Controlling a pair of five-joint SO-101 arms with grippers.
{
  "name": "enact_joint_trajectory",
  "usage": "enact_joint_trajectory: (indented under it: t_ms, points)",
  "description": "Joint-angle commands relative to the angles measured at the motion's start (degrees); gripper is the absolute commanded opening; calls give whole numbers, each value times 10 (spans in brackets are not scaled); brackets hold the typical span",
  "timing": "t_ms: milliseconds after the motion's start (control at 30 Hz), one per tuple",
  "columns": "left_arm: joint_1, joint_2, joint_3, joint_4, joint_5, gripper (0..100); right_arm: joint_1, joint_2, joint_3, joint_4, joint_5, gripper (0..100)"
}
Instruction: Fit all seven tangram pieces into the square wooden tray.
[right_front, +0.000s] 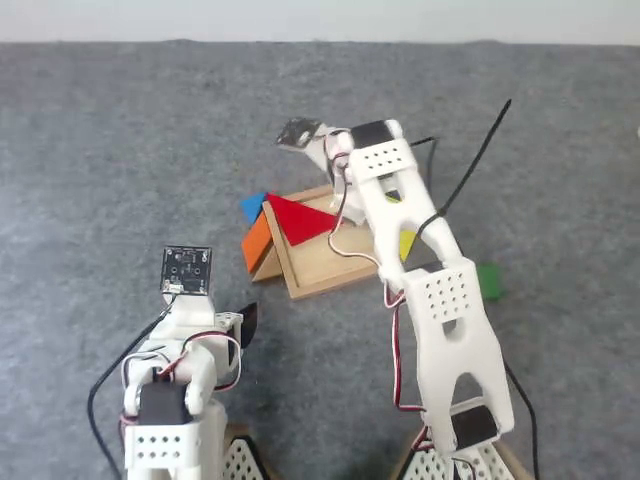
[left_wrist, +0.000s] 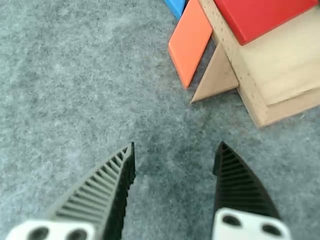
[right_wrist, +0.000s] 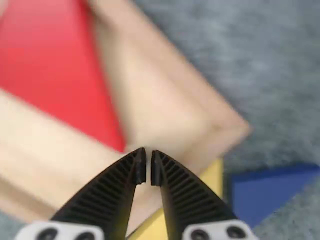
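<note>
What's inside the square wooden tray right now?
A red triangular piece lies inside the square wooden tray, one corner over its rim; the floor beside it is bare wood. The white right arm covers one side of the tray, so that part can't be checked.

Counted 2 arms, left arm (right_front: 175, 400) and right arm (right_front: 440, 300), with 1 gripper each: left gripper (left_wrist: 176, 146), right gripper (right_wrist: 146, 152). There was 1 square wooden tray (right_front: 318, 285). Tangram pieces came to 7: 1 red triangle (right_front: 300, 220), 1 orange piece (right_front: 257, 243), 1 bare-wood triangle (right_front: 268, 266), 1 yellow piece (right_front: 406, 243), 1 green piece (right_front: 489, 281), and 2 blue: light blue piece (right_front: 252, 207), darker blue piece (right_wrist: 265, 192). Most outlines were partly hidden.
</note>
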Motion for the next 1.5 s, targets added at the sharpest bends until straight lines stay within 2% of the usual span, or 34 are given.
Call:
enact_joint_trajectory:
  t_ms: [0,100,233,400,500,567,800,1000,1167,1367,1467]
  points:
    - [0,-6,-4,4,-4,245,39,-3,-61,-25,-44,35]
    - [0,-6,-4,4,-4,245,44,-3,-97,-19,-73,35]
    - [0,-6,-4,4,-4,245,33,-11,-139,40,-116,35]
    - [0,-6,-4,4,-4,245,-16,-5,-178,145,-116,34]
    - [0,-6,-4,4,-4,245,-50,8,-178,167,-107,34]
    - [0,-6,-4,4,-4,245,-61,33,-178,169,-86,34]
    - [0,-6,-4,4,-4,245,-49,123,-195,158,-81,34]
    - [0,-6,-4,4,-4,245,-15,129,-307,146,-82,34]
    - [0,-6,-4,4,-4,245,2,130,-342,131,-81,35]
    - [0,-6,-4,4,-4,245,20,130,-344,78,-139,35]
    - [0,-6,-4,4,-4,245,11,119,-359,117,-156,35]
